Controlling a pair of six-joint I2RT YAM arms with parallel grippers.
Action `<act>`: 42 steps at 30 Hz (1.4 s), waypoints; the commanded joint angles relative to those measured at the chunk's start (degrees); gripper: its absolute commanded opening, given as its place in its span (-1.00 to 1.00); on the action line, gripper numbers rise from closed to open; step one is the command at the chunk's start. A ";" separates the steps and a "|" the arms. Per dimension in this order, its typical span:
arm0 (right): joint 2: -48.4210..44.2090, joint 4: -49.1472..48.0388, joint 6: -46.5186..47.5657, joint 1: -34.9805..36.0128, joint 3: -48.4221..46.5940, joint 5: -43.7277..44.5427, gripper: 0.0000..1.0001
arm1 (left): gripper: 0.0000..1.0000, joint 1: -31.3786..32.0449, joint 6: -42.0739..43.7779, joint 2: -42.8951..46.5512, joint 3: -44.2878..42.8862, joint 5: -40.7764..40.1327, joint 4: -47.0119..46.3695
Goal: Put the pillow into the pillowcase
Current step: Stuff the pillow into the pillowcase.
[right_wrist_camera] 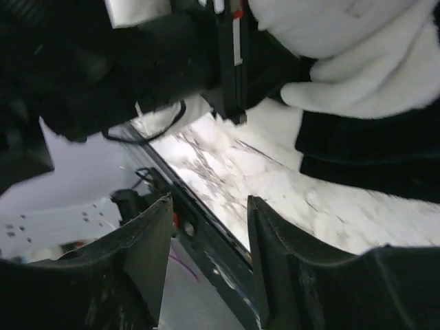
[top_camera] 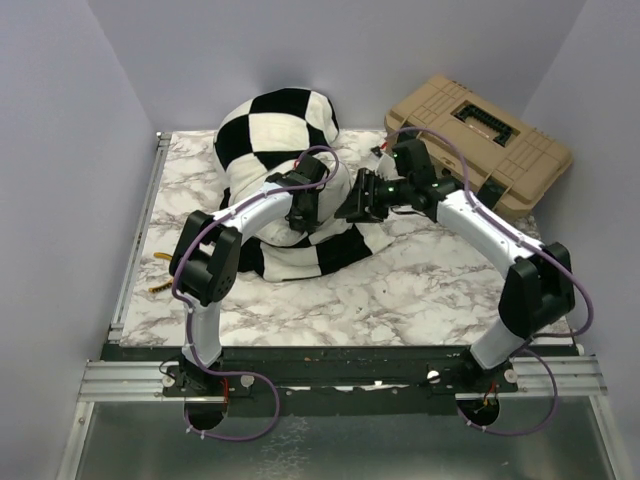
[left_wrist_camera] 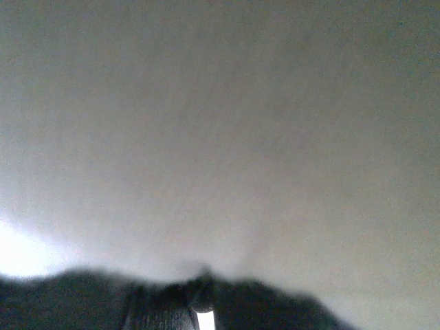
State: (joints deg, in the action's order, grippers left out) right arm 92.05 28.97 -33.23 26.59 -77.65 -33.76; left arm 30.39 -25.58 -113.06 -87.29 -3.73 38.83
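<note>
**Top view.** The pillowcase point(top_camera: 280, 130) is seen bulging at 12 o'clock on the marble table point(top_camera: 400, 290), with its near folds spread towards the centre. The left gripper point(top_camera: 300, 208) is closed over these folds; whether fabric is pinched cannot be told. The right gripper point(top_camera: 357, 205) is held at their 3 o'clock edge, jaws parted and empty. The pillow cannot be distinguished from the white squares. A tan toolbox point(top_camera: 480, 140) is placed at 2 o'clock.
</note>
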 commanded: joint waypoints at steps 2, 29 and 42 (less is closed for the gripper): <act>9.47 -25.19 -21.46 0.32 7.51 -10.01 0.02 | -1.00 -1.74 -0.02 -1.96 -0.83 -2.43 -4.12; 23.52 -36.10 -15.85 -1.89 9.95 6.07 -0.46 | -1.00 -3.19 -0.33 -0.22 -0.66 -0.84 -2.97; 11.18 -35.98 -11.40 -3.04 16.45 -5.88 -1.00 | -1.00 -3.86 1.52 -0.86 -2.95 -1.59 -2.71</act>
State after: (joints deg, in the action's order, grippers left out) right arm 110.59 -8.12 -47.35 24.21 -63.42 -33.47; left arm 29.61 -25.26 -113.03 -88.01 -1.89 39.46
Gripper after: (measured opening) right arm 0.010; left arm 0.027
